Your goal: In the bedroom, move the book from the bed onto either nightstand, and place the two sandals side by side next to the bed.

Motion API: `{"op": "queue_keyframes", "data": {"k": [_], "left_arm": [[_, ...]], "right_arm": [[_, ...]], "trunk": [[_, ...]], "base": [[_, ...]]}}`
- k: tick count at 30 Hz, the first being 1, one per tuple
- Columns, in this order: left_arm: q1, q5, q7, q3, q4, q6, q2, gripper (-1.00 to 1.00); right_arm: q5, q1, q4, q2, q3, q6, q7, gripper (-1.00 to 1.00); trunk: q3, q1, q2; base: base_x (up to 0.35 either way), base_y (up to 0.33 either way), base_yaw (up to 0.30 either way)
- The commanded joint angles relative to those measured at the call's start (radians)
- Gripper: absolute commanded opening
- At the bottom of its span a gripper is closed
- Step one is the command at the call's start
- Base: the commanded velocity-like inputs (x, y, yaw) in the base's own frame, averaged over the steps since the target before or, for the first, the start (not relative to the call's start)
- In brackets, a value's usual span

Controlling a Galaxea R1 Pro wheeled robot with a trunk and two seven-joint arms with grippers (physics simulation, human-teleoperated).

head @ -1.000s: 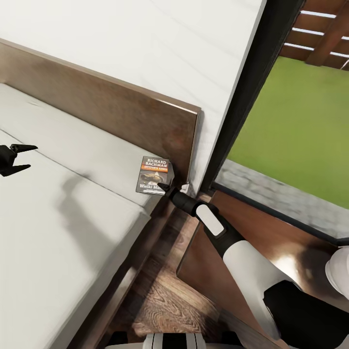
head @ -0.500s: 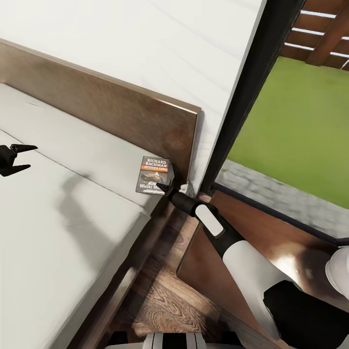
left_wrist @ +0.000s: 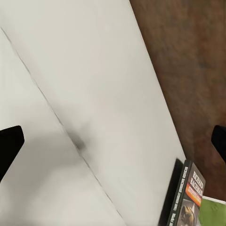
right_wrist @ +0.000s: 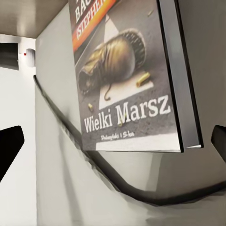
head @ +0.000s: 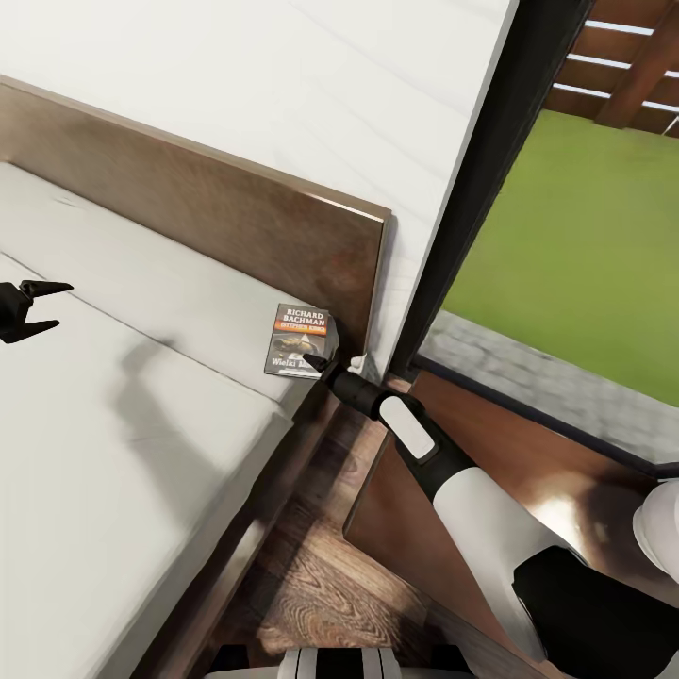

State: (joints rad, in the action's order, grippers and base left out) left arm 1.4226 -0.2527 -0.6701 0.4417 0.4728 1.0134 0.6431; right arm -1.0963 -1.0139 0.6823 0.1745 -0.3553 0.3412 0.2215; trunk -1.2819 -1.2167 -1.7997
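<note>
Off-white mattress fabric is being shown across the lower left of the head view, with the book (head: 300, 340) lying flat on the bed (head: 141, 415) at its corner, just beside the dark brown headboard (head: 236, 222) and close to the mattress edge. Between the earlier pictures and this one almost nothing is being changed: the book is lying in the same spot, the left gripper (head: 36, 309) is being held in the same place over the mattress, and the right gripper (head: 319, 363) is being eased only very slightly toward the book's lower corner.

The right gripper is being held spread apart at the book's near edge; in the right wrist view its two black fingertips (right_wrist: 10, 146) are standing wide on either side of the book (right_wrist: 129, 75), with the "Wielki Marsz" cover between them and nothing being gripped. Whether a fingertip is touching the cover cannot be told.

The left gripper is being held parted as well, empty, hovering well apart from the book; in the left wrist view its fingertips (left_wrist: 9, 143) are framing bare mattress, and the book (left_wrist: 186, 197) is being seen by the mattress edge.

The nightstand (head: 509, 471) is standing just beside the bed, under the right arm, by the black-framed window (head: 490, 179).
</note>
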Motion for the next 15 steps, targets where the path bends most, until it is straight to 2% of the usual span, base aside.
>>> {"op": "queue_keyframes", "data": {"k": [1,15], "left_arm": [[0.001,0.007,-0.006,0.005,0.000,0.004,0.000,1.00],[0.001,0.006,-0.006,0.005,0.001,0.004,0.005,1.00]], "right_arm": [[-0.005,-0.001,0.000,0.000,-0.001,0.003,0.001,1.00],[-0.006,0.000,0.000,0.000,0.000,0.002,0.001,1.00]], "trunk": [[-0.001,0.000,0.000],[-0.001,0.000,0.000]], "base": [[0.000,0.000,0.000],[0.000,0.000,0.000]]}}
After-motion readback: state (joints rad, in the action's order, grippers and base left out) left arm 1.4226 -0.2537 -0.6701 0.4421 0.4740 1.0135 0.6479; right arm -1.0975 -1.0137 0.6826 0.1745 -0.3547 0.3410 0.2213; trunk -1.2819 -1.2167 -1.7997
